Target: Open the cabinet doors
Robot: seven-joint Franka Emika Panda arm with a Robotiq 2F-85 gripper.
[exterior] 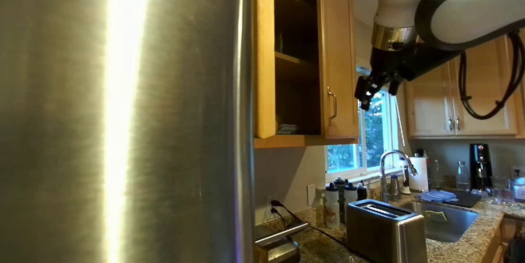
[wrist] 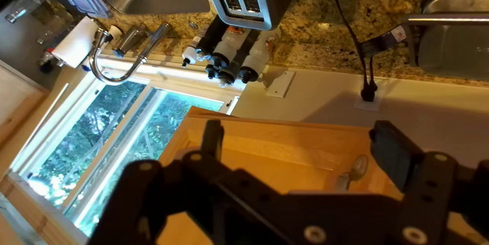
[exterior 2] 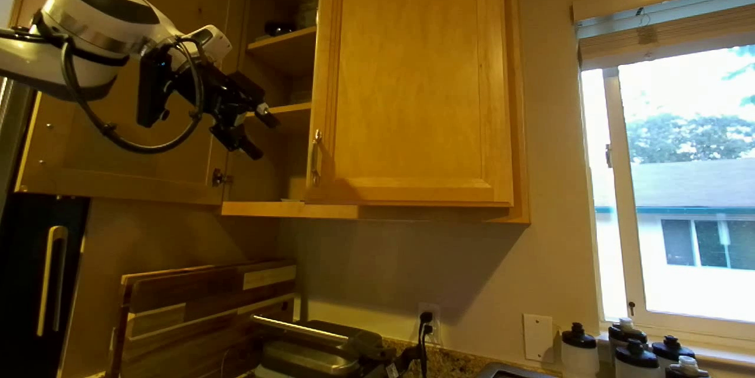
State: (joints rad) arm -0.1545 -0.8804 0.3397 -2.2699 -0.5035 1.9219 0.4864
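Observation:
Of the two honey-oak cabinet doors, the one nearest the fridge is swung wide, its inner face [exterior 2: 147, 174] and its edge [exterior: 265, 70] showing, so shelves are exposed. Its partner, the door by the window [exterior 2: 413, 83], lies closed against the frame. That closed door carries a slim metal handle [exterior 2: 317, 157], seen too in an exterior view as a bar handle [exterior: 332, 106]. My gripper [exterior 2: 262, 135] hangs in front of the cabinet opening, left of the handle there. In the wrist view the gripper [wrist: 295, 130] is open, with the handle [wrist: 358, 166] beyond the fingers, untouched.
A large steel fridge [exterior: 176, 131] fills the side by the swung door. Below stand a toaster [exterior: 385, 230], several bottles [exterior: 333, 207], a grill appliance [exterior 2: 312, 351] and a wooden board [exterior 2: 206, 313]. A window [wrist: 126, 122] and a faucet [exterior: 383, 172] lie past the cabinet.

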